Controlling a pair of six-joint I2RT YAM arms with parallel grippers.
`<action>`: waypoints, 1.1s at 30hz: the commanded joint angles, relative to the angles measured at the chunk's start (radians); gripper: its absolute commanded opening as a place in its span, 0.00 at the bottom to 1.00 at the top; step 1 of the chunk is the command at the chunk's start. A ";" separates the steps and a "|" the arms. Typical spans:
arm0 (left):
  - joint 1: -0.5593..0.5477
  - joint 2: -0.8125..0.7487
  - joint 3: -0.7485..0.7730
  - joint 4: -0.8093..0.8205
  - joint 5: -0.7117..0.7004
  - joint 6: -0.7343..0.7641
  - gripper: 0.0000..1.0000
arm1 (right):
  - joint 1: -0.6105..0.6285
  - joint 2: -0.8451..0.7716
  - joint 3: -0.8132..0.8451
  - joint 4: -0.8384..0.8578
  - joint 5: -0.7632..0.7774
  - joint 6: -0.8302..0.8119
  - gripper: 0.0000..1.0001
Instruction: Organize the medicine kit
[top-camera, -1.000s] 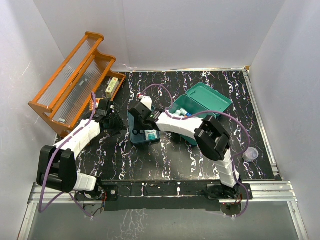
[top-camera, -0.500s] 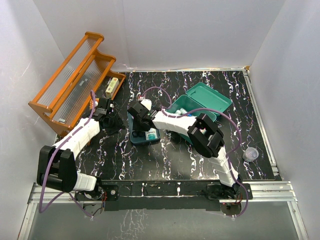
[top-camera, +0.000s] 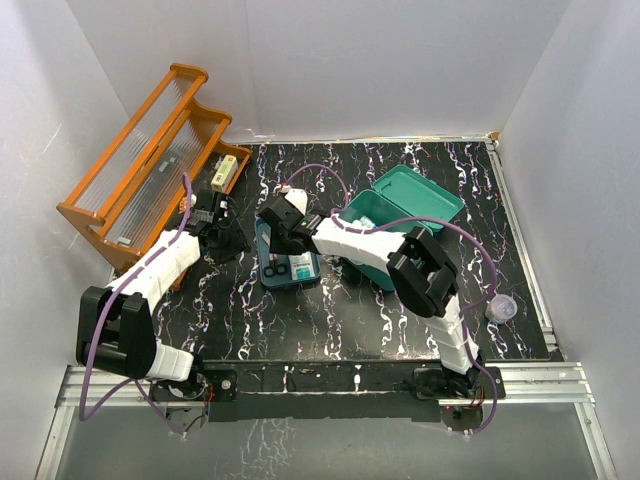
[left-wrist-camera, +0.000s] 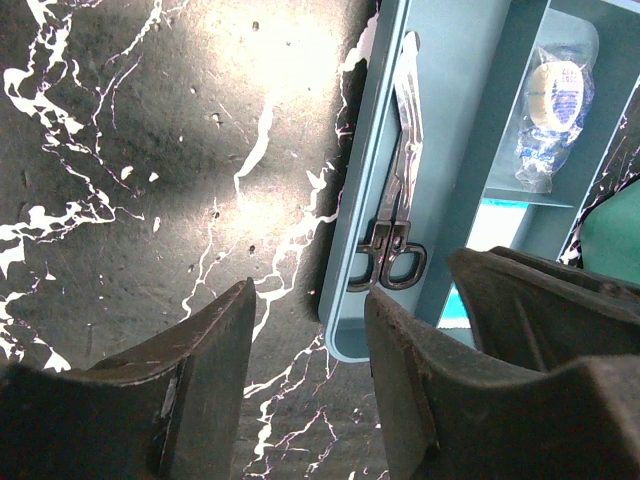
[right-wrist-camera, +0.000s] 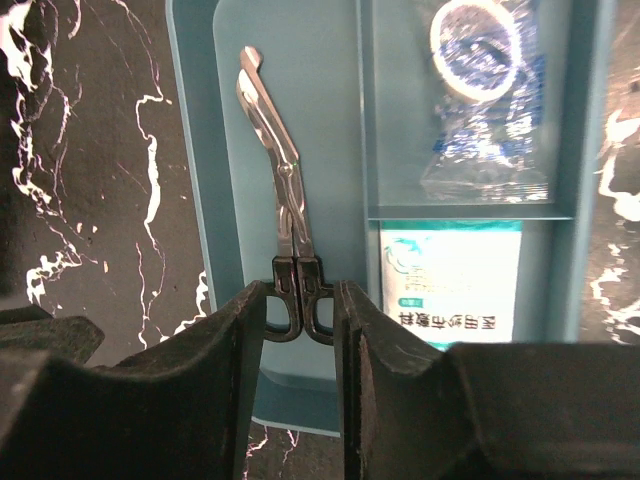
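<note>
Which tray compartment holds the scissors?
The long narrow compartment along the tray's left edge holds the scissors; the others hold a tape roll and a packet.

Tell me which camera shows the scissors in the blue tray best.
Right wrist: the scissors lie in full view, handles between its claw's fingers. Left wrist shows them smaller and slanted. The top view barely resolves them.

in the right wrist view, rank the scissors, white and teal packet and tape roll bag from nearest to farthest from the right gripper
1. scissors, handles between the right gripper fingers, left compartment
2. white and teal packet, lower right compartment
3. tape roll bag, upper right compartment
</note>
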 joint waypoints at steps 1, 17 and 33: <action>0.007 -0.022 0.023 0.015 0.016 0.034 0.48 | -0.004 -0.049 0.001 -0.032 0.101 -0.030 0.29; 0.007 -0.051 -0.030 0.049 0.044 0.012 0.50 | -0.004 0.067 0.054 -0.090 0.021 -0.108 0.33; 0.007 -0.109 -0.047 0.031 0.003 0.009 0.50 | -0.004 0.099 0.082 -0.084 0.060 -0.123 0.15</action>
